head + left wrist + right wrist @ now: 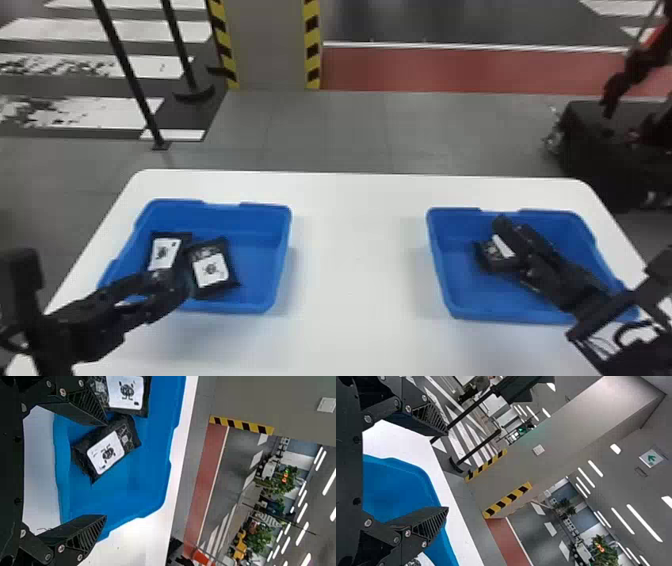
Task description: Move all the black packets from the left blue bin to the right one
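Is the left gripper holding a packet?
No, the left gripper is open, and two black packets lie in the left blue bin.

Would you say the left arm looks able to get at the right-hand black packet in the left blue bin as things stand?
Probably yes: the left gripper is open and points into the bin, and nothing lies on that packet, though the other packet close beside it may crowd one finger.

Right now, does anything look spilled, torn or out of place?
Nothing stands out as spilled or torn. The two black packets in the left blue bin just lie at different angles. The packet in the right bin is partly hidden by the right gripper, so its condition is hard to judge.
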`<state>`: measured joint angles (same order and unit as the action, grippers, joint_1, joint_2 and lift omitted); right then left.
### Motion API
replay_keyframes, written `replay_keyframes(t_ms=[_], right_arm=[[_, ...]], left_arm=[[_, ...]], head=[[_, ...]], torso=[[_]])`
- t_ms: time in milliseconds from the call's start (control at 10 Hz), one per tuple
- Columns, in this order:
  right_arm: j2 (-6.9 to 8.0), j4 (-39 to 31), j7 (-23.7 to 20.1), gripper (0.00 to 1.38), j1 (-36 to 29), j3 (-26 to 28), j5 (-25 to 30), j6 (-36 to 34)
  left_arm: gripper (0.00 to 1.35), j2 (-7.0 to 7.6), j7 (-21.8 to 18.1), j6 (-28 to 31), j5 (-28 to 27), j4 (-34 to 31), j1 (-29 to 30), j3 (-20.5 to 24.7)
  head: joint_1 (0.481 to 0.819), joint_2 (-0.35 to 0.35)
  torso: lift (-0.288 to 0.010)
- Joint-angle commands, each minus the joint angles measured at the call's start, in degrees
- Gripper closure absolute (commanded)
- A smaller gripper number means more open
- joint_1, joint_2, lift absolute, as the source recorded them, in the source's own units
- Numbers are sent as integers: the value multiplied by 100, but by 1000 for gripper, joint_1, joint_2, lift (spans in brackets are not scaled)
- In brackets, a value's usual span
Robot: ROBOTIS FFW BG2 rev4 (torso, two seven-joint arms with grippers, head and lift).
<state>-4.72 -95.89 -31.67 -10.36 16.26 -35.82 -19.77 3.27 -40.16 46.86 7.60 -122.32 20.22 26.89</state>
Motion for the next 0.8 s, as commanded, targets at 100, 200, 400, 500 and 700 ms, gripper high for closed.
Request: replay_keyframes(t_ms=[100, 200, 400, 500, 700], right_arm=[[41, -50, -76, 392, -131, 0, -13, -146], [68, -50, -85, 392, -145, 0, -13, -174], [94, -36, -93, 392, -145, 0, -13, -217], [94, -36, -93, 392, -131, 0, -13, -231], [94, -36, -120, 392, -131, 9, -66, -259]], left_arm=[[217, 86, 88, 390, -479, 385, -630, -202], [217, 244, 140, 826, -523, 708, -1038, -527], [217, 323, 404, 1375, -567, 1018, -1544, -958], [217, 297, 430, 1515, -663, 1187, -1755, -1072], [217, 174, 571, 1712, -795, 1046, -1797, -1230]], head=[[695, 84], [695, 92], [695, 68], [695, 53], [695, 37]], torso=[[-110], [-110], [-110], [-110], [-110]])
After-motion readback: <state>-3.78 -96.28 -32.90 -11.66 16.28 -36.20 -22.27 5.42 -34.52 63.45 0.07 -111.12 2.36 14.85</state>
